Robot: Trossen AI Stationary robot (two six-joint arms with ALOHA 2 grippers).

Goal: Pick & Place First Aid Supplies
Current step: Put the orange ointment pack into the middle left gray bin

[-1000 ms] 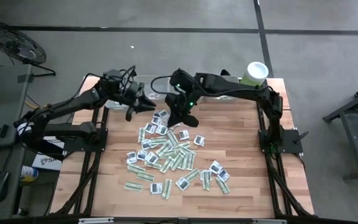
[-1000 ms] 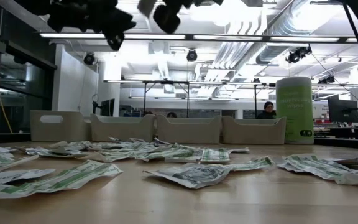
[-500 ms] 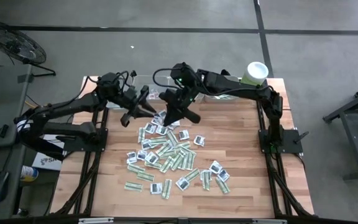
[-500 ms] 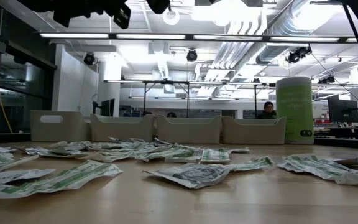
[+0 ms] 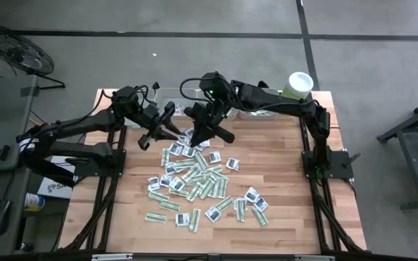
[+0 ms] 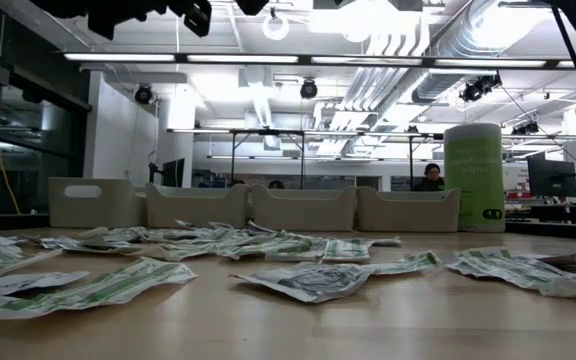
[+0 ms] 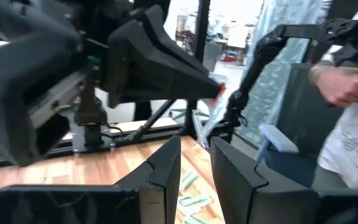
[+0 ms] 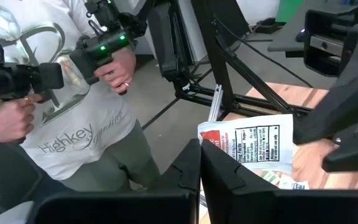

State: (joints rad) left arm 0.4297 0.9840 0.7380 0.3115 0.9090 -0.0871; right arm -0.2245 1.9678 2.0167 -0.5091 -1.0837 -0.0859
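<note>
The first aid supplies are a heap of small flat sachets (image 5: 194, 177) on the wooden table, also seen in the low view (image 6: 308, 278). My right gripper (image 5: 197, 116) hovers high above the heap's far end, shut on one squarish white sachet (image 8: 247, 140) with red and dark print. My left gripper (image 5: 171, 123) faces it closely from the table's left, raised too, open (image 7: 196, 168) and empty. The left wrist view shows the right gripper (image 7: 166, 56) with the sachet's red tip (image 7: 219, 92). My right gripper pinches the white sachet by one edge (image 8: 205, 138) between its two fingers. The fingers reach roughly level toward the table's near edge, slightly left. The sachet is lifted clear of the table and sticks out past the fingertips toward my left gripper.
Several pale trays (image 6: 303, 208) stand in a row along the table's far edge (image 5: 173, 98). A tall pale green tub (image 5: 296, 85) with a white lid stands at the far right corner. A person (image 8: 73, 124) holding controllers stands at the table's near side. The table's near part (image 5: 267, 239) is bare wood.
Both grippers have risen, leaving the top of the low view. My right gripper carried the sachet up and a little toward the far edge, tipping toward level. My left gripper shifted slightly toward the right gripper. The heap has stayed where it was.
</note>
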